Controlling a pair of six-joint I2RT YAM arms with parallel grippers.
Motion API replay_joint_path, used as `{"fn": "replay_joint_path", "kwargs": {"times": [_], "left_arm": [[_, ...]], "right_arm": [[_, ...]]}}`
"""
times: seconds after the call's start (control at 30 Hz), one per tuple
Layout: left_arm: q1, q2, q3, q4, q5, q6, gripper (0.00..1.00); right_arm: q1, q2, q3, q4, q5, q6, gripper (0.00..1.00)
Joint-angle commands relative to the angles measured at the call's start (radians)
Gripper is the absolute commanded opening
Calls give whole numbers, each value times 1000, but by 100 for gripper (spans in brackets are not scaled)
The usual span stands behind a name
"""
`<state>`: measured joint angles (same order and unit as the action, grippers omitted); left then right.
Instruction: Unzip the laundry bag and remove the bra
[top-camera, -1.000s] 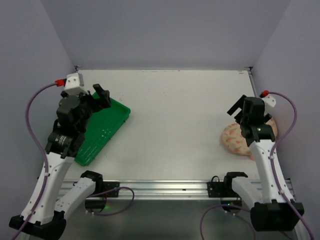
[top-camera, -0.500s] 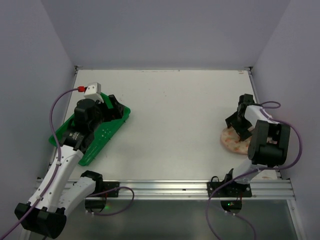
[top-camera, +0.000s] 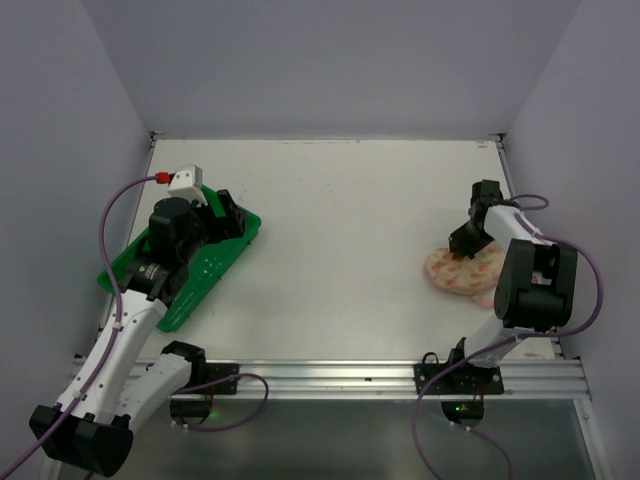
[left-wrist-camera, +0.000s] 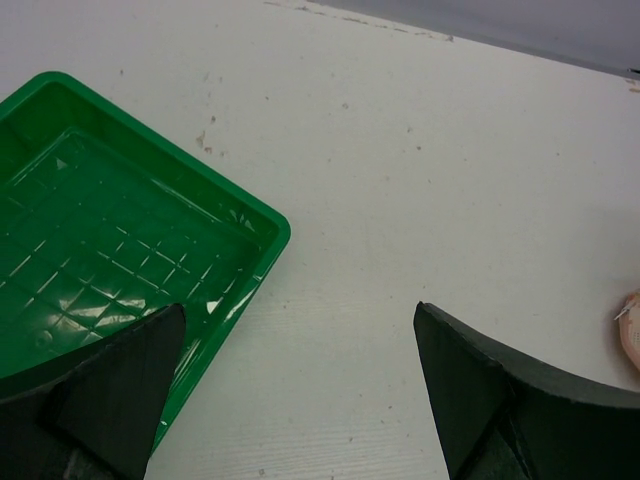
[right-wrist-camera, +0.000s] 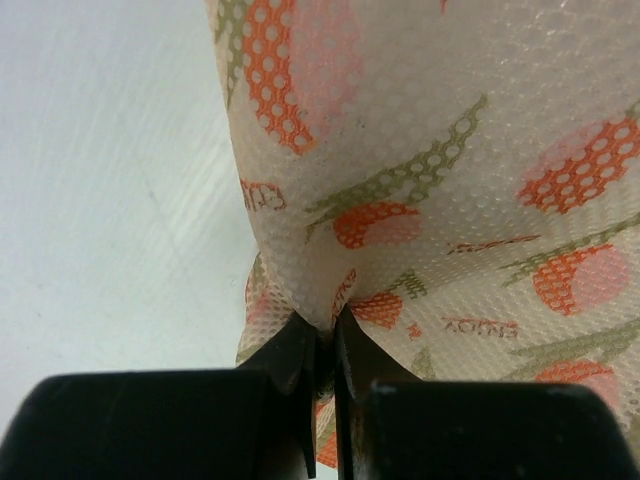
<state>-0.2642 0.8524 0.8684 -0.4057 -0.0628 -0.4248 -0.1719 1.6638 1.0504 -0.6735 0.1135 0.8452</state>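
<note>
Room: pale lavender walls (top-camera: 320, 60) close in a white counter (top-camera: 340, 210), faintly speckled and scuffed.
Left side: a green tray (left-wrist-camera: 120, 240) lies at an angle near the counter's left edge, with a glossy floor moulded in a grid of ribs.
Left tool (left-wrist-camera: 300, 330): hangs over the tray's inner corner with its fingers spread wide and nothing between them. In the left wrist view one finger is above the tray and the other above bare counter.
Left arm: leans from its base over the tray and hides the middle of it from above. A purple cable (top-camera: 115, 205) loops beside it.
Laundry bag (top-camera: 450, 275): lies on the counter near the right edge, roughly midway between front and back. It is cream-peach mesh printed with orange-pink shapes and olive stems. The right arm covers its right-hand part in the top view.
Right tool (right-wrist-camera: 322, 340): down at the bag's far edge, fingers pressed together and pinching a small fold of the printed mesh. The fabric gathers into a crease at the fingertips and widens away from them.
Zip: the edging and the pull cannot be made out in any view, so I cannot tell whether it is open or closed.
Spacing: bag and tray sit well apart, on opposite sides of the counter. Only a sliver of the bag shows at the right edge of the left wrist view.
</note>
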Motion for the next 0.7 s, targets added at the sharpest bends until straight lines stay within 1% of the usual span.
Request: {"fn": "replay_joint_path", "kwargs": {"times": [0.0, 0.07, 0.1, 0.13, 0.17, 0.2, 0.27, 0.3, 0.33, 0.37, 0.43, 0.47, 0.5, 0.53, 0.57, 0.6, 0.63, 0.67], "left_arm": [[-3, -7, 37, 5, -26, 41, 100], [-3, -3, 44, 1, -22, 44, 100], [-3, 7, 49, -2, -8, 46, 100], [-3, 13, 50, -2, 1, 44, 100], [-3, 20, 53, -1, 15, 44, 100], [-3, 39, 53, 1, 38, 43, 100], [-3, 59, 52, 5, 55, 34, 100], [-3, 86, 53, 19, 95, 29, 100], [-3, 103, 55, 28, 113, 27, 100], [-3, 121, 57, 40, 156, 20, 100], [-4, 187, 70, 53, 210, 15, 100], [-6, 212, 76, 57, 231, 12, 100], [-9, 255, 87, 68, 272, 6, 100], [-10, 275, 92, 76, 291, 3, 100], [-15, 293, 96, 87, 310, -2, 100], [-23, 330, 101, 109, 340, -11, 100], [-29, 347, 104, 125, 356, -17, 100], [-35, 365, 107, 142, 372, -25, 100]], "right_arm": [[133, -4, -3, 26, -84, 34, 0], [219, -6, 16, 25, -109, 75, 0], [303, -1, 25, 22, -109, 95, 0], [348, 8, 34, 17, -126, 115, 0], [427, 29, 55, 12, -156, 167, 1], [464, 42, 68, 9, -169, 198, 2], [541, 65, 111, 18, -195, 265, 6], [611, 89, 134, 23, -208, 273, 10], [647, 105, 166, 20, -215, 269, 15], [710, 120, 251, 8, -212, 238, 26], [764, 162, 344, -14, -186, 169, 37], [803, 168, 423, -64, -155, 119, 51], [814, 166, 443, -73, -132, 86, 58], [818, 136, 448, -84, -115, 69, 64], [815, 107, 413, -75, -104, 40, 71], [815, 73, 390, -64, -89, 16, 80], [815, 6, 367, -58, -43, -4, 84], [813, -28, 314, -58, -20, -35, 86]]}}
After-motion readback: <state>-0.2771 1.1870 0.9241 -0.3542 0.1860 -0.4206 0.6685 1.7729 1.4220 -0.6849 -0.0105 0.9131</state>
